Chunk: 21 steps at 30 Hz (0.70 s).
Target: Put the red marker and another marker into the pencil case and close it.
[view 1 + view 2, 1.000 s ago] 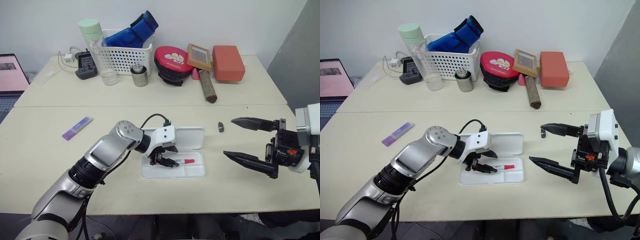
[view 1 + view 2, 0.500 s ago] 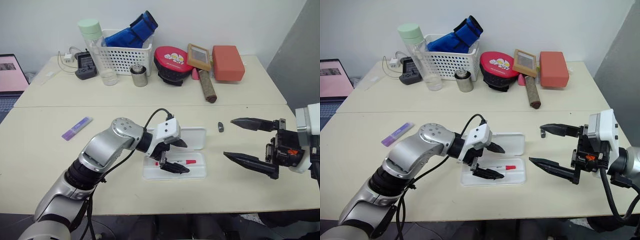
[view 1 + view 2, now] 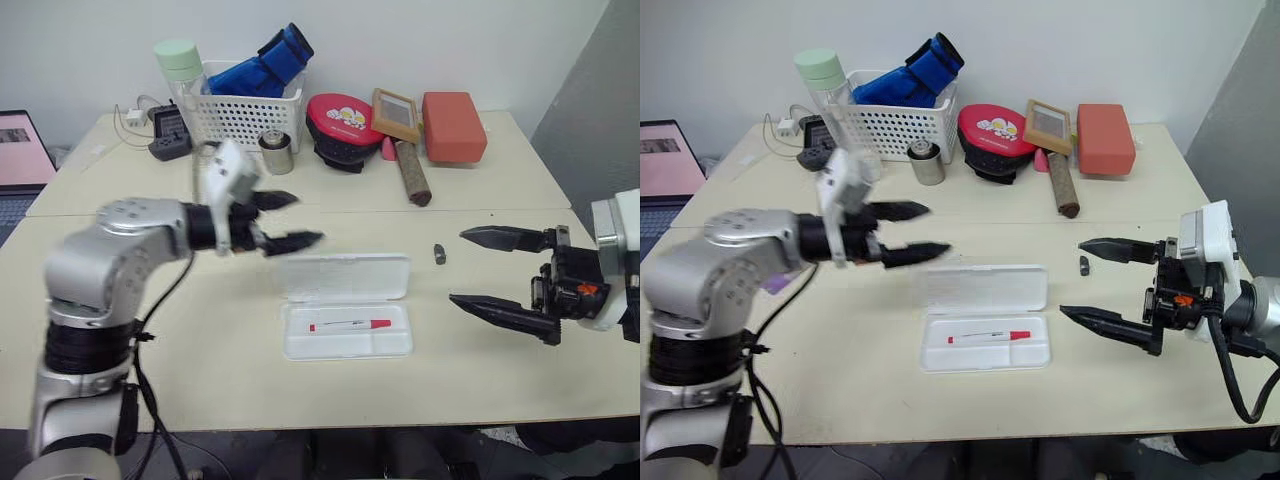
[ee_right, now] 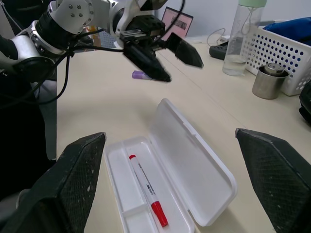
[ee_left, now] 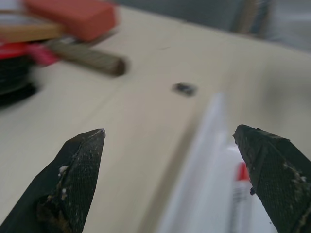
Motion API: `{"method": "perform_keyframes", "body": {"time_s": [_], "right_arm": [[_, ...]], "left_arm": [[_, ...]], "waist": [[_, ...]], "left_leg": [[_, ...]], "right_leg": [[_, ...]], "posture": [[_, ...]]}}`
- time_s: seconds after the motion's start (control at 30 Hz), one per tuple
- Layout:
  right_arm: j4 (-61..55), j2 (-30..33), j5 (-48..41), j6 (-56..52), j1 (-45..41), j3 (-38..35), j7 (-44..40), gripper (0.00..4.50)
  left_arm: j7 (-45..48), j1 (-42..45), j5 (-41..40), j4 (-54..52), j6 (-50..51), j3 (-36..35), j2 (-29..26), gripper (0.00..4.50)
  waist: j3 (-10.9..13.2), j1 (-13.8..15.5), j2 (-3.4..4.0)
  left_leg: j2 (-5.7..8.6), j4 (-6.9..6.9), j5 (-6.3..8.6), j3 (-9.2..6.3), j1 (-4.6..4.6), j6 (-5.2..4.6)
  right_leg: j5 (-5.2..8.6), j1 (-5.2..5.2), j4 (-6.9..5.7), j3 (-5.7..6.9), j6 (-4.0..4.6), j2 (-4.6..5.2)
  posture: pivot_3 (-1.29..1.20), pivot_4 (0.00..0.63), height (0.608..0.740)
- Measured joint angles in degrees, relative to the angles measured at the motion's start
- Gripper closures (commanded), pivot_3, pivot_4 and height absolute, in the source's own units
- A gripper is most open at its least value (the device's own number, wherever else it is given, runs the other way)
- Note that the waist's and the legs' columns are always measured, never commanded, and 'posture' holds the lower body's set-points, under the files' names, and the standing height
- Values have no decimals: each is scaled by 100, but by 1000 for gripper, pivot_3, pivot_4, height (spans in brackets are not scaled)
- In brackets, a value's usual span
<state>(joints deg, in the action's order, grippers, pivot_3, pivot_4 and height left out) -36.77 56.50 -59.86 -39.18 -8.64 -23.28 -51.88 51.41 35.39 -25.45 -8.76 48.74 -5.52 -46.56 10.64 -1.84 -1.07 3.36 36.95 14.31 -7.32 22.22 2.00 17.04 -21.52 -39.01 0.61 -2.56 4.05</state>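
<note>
Flat white plastic pencil case open on the table, slim red-capped white marker in its tray, purple marker apart by the left arm, left gripper raised, fingers spread, empty, right gripper likewise spread, empty.

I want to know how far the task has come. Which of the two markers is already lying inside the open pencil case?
The red marker, the slim white pen with a red cap, lies in the tray of the pencil case. The stubby purple marker is on the table, beyond the left pincer.
</note>
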Motion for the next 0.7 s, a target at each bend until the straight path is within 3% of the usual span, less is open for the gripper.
{"method": "perform_keyframes", "body": {"time_s": [0.27, 0.43, 0.7], "right_arm": [[139, -18, 181, 71, -276, 445, -249, 0], [171, -34, 243, 82, -260, 440, -296, 0], [141, -43, 242, 81, -152, 402, -257, 0]], "left_arm": [[276, -718, 1075, 2557, -2003, -108, -881, 6], [-302, -317, 1751, 4207, -2794, -44, -913, 6], [-570, 97, 2161, 5760, -3454, 149, -488, 6]], "waist": [[2, 98, -6], [1, 152, -7], [-1, 145, -11]], "left_leg": [[5, 5, 0, -15, 37, 1], [6, 4, 0, -17, 42, 1], [6, 6, 0, -19, 47, 1]], "right_leg": [[-1, -22, 6, 0, 0, 11], [-1, -29, 3, 2, -1, 12], [-2, -36, -4, 8, -1, 10]], "posture": [[0, 150, 740], [0, 150, 740], [0, 150, 740]]}}
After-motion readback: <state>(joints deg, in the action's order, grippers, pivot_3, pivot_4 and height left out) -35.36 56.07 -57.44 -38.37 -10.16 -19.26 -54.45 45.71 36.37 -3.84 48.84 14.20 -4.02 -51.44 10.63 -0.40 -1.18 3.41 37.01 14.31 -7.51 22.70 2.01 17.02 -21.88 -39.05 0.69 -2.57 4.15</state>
